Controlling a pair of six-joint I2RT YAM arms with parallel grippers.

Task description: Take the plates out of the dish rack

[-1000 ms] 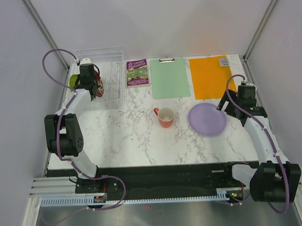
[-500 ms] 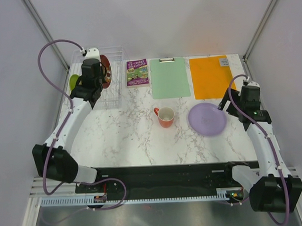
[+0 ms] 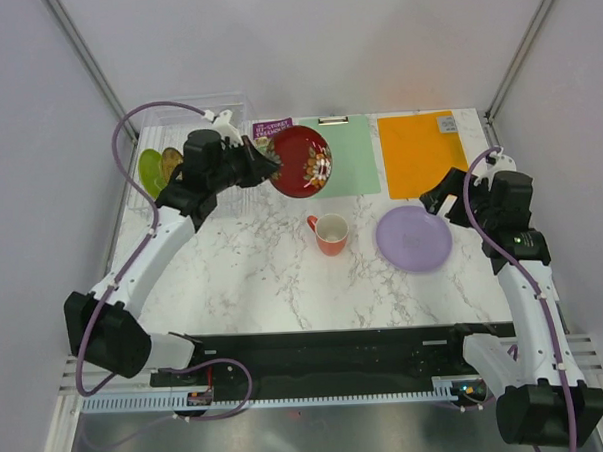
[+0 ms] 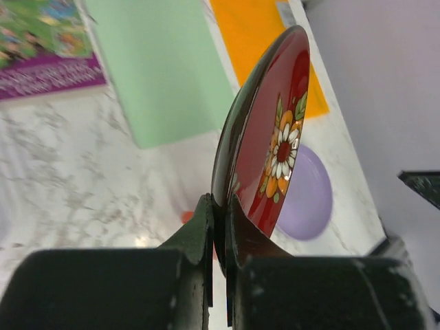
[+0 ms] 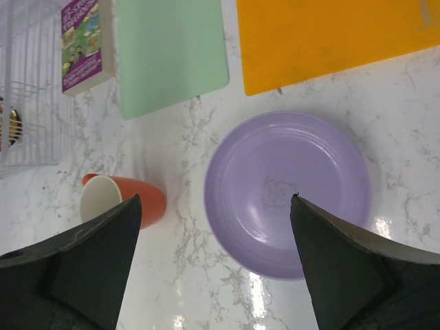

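My left gripper (image 3: 265, 166) is shut on the rim of the red floral plate (image 3: 301, 162) and holds it tilted in the air over the book and the clipboard's left edge. In the left wrist view, both fingers pinch the red plate (image 4: 275, 137) at its lower edge, where the gripper (image 4: 221, 214) is shut. The lime green plate (image 3: 150, 171) and the dark yellow-patterned plate (image 3: 171, 164) stand in the white wire dish rack (image 3: 208, 112). The lavender plate (image 3: 413, 238) lies flat on the table. My right gripper (image 3: 442, 194) is open and empty above the lavender plate (image 5: 289, 192).
An orange mug (image 3: 329, 233) stands mid-table, left of the lavender plate. A green clipboard (image 3: 347, 156), an orange mat (image 3: 418, 151) and a purple book (image 3: 271, 128) lie along the back. The rack's corner (image 5: 27, 82) shows in the right wrist view.
My left gripper lifted the red plate out of the rack and carried it right, over the book and clipboard. The right arm rose a little and shifted slightly.
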